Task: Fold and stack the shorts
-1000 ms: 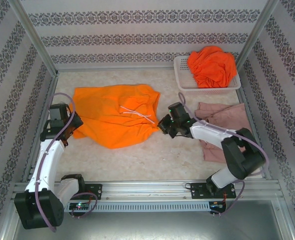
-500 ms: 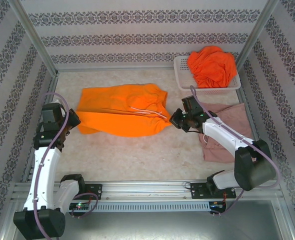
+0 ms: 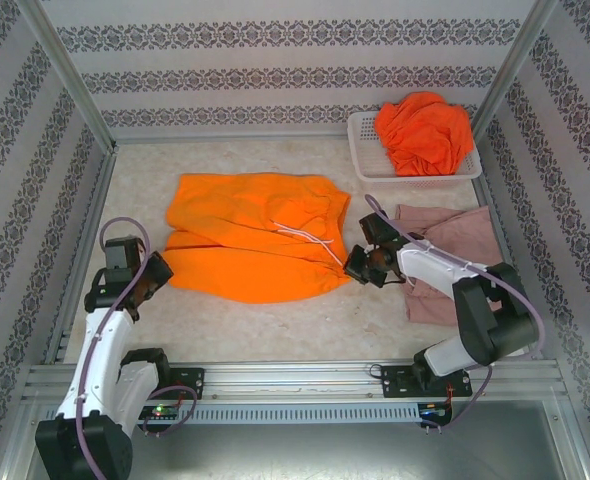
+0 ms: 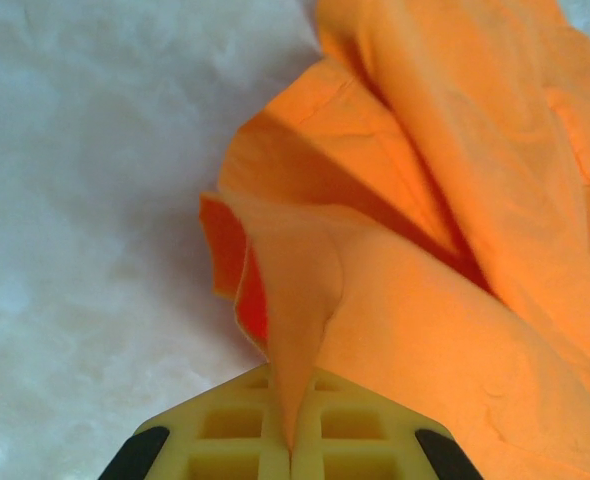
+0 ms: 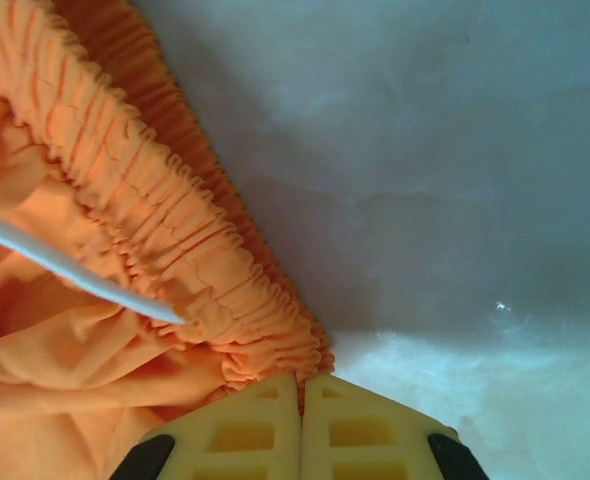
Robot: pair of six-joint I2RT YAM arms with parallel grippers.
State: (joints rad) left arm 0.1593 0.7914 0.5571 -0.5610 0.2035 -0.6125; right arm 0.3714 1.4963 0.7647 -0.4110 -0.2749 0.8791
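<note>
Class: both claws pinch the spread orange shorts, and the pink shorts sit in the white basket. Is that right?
Not quite. The top view shows the pink shorts lying on the table, outside the white basket, which holds another orange pair. The rest stands.

Robot test cell dressed up as a home laundry corner.
Bare metal frame posts (image 3: 68, 75) and a slotted rail (image 3: 305, 375) along the near edge, with the left arm (image 3: 100, 340) and right arm (image 3: 430, 265) bolted to it, mark a lab rig. Patterned wallpaper (image 3: 295, 70) on the left, far and right walls, a marble-look table (image 3: 275, 320), a white basket (image 3: 365, 150) at far right and shorts (image 3: 255, 235) supply the household staging.
</note>
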